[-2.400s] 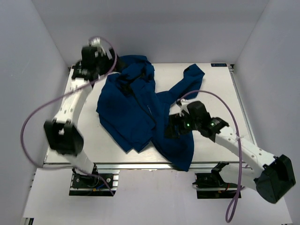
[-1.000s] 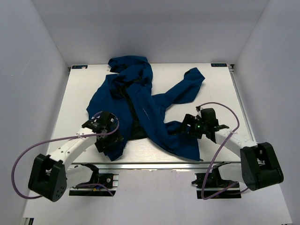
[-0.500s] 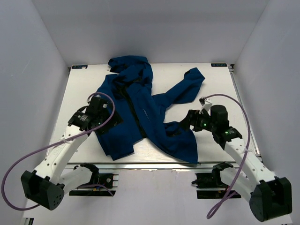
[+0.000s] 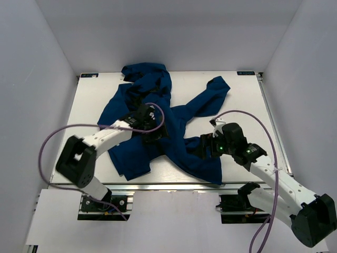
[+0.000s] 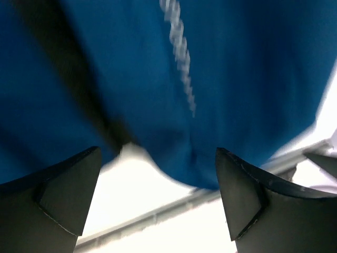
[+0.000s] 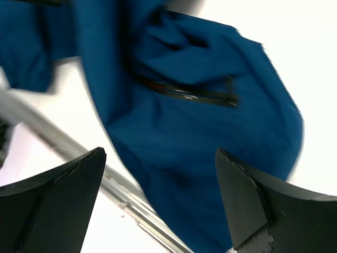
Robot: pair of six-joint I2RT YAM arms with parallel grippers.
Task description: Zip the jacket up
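Note:
The dark navy jacket (image 4: 158, 113) lies spread and crumpled over the middle of the white table (image 4: 247, 100), hood at the back, one sleeve reaching back right. My left gripper (image 4: 155, 133) hovers over the jacket's front near the zipper line, jaws wide open and empty. The left wrist view shows blue fabric (image 5: 231, 79), blurred white lettering (image 5: 179, 52) and the black zipper strip (image 5: 79, 79). My right gripper (image 4: 204, 146) is open and empty over the jacket's lower right hem. The right wrist view shows blue fabric (image 6: 210, 142) with a black pocket zip (image 6: 189, 94).
The table's near metal rail (image 4: 174, 184) runs just below the jacket's hem and shows in both wrist views. Purple cables loop off both arms (image 4: 52, 138). White walls enclose the table on three sides.
My left gripper has swung right from the jacket's left edge onto its front by the zipper. My right gripper has moved slightly left and nearer, over the lower right hem.

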